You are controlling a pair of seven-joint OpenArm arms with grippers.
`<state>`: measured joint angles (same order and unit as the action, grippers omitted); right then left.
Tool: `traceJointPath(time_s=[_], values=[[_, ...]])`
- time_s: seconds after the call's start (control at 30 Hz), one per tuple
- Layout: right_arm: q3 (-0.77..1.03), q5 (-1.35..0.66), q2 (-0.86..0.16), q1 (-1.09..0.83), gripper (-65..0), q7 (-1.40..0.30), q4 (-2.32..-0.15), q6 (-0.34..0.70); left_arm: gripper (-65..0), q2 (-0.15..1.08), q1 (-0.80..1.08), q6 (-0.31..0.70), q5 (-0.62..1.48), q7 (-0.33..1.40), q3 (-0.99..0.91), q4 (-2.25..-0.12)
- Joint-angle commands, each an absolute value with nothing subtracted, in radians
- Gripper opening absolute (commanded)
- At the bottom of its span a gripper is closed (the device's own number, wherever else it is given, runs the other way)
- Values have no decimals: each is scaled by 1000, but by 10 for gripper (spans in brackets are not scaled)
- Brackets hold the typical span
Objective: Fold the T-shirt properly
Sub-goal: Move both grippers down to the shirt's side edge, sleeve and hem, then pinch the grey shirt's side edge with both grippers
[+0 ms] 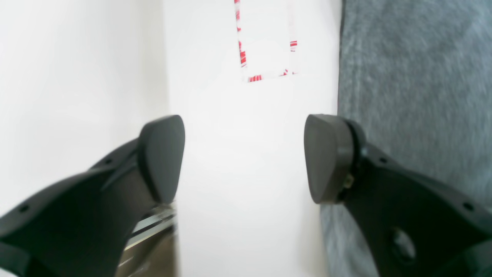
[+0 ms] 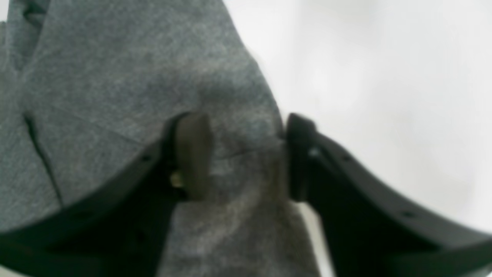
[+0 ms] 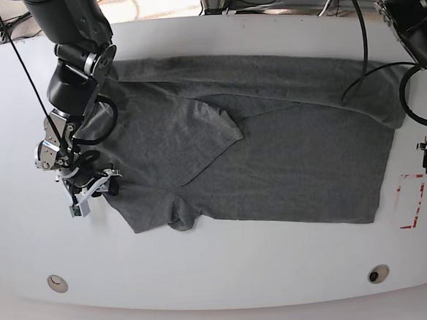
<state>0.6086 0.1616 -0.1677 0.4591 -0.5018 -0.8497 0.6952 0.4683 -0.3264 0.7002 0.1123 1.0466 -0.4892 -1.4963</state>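
The dark grey T-shirt [image 3: 272, 156] lies spread across the white table [image 3: 229, 276], one sleeve [image 3: 211, 131] folded in over the body. At its left edge in the base view my right gripper [image 3: 101, 184] is down on the hem corner. In the right wrist view the right gripper [image 2: 246, 157] has its jaws drawn in around the shirt's edge [image 2: 115, 77], and fabric lies flat in the gap, not yet pinched. My left gripper [image 1: 246, 157] hangs open over bare table, just off the T-shirt [image 1: 415, 77], which lies beside its right finger [image 1: 330, 157].
A red tape marking [image 3: 411, 201] sits on the table right of the shirt, also seen ahead of the left gripper as red tape [image 1: 265, 50]. Two round holes [image 3: 57, 283] [image 3: 377, 274] lie near the front edge. Cables trail at the back right.
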Motion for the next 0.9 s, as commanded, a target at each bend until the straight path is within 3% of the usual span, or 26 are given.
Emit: traceJointPath(time_s=[0.0,0.23,0.47,0.67,0.87], values=[[605,165,-162,476,-490,-515,-863,698,-203,490,-395,698,120,974,-490,-1409],[604,170,-150,476,-650,-521,-865,698,-197,487,-549,698,120,802,-489,-1067],[604,170,-148,472,-650,-522,-865,698,-194,484,-670,610,122,601,-487,-733],[602,168,-148,458,-650,-522,-865,698,-128,483,-748,559,128,424,-403,-478],[602,166,-148,455,-650,-521,-865,698,-122,450,-768,516,128,317,-343,-366]])
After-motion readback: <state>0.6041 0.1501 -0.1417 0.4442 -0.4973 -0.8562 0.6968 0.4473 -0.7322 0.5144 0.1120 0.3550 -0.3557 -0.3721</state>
